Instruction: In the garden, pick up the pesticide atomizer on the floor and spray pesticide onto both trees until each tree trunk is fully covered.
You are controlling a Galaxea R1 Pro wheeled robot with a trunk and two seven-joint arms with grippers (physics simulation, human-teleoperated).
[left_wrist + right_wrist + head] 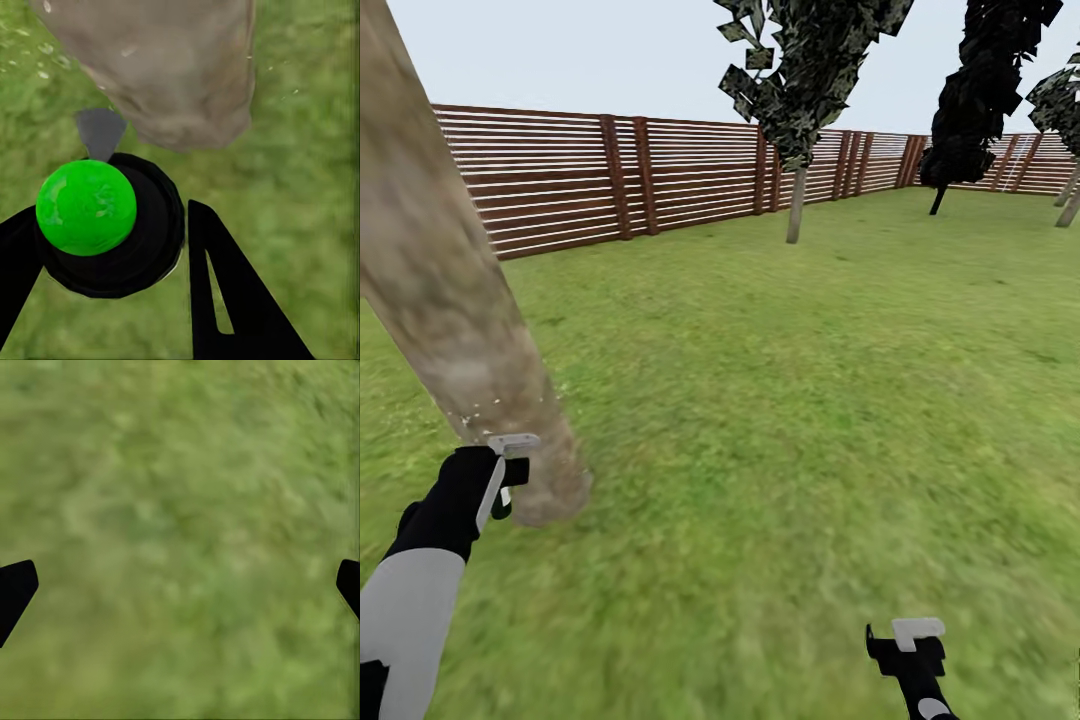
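Garden grass (810, 400) spreads wide and green with some yellowish patches, and it looks blurry up close. Around it runs a reddish-brown wooden fence (560, 180) made of flat slats, under a pale grey sky. Far back by the fence stands a tree with a thin pale trunk (796, 205) and flat green-and-white leaves, and to its right is a very dark narrow tree (975, 90). Close on the left side of the head view is the big tree trunk (440, 280). It is thick, smooth and grey-tan with blotchy marks, and it leans across the picture down to the grass. Tiny white specks of pesticide (475, 408) float on the trunk low down, near its foot. The left gripper (500, 480) is right beside the bottom of the trunk, and it is closed around the pesticide atomizer (105, 225). In the left wrist view the atomizer is a round black thing with a shiny green ball on top and a small grey nozzle (99, 133) that points at the trunk. One black finger (225, 292) presses against its side. The right gripper (908, 645) hangs low over bare grass, well apart from the trunk. Its fingers (15, 589) are spread wide with nothing between them.
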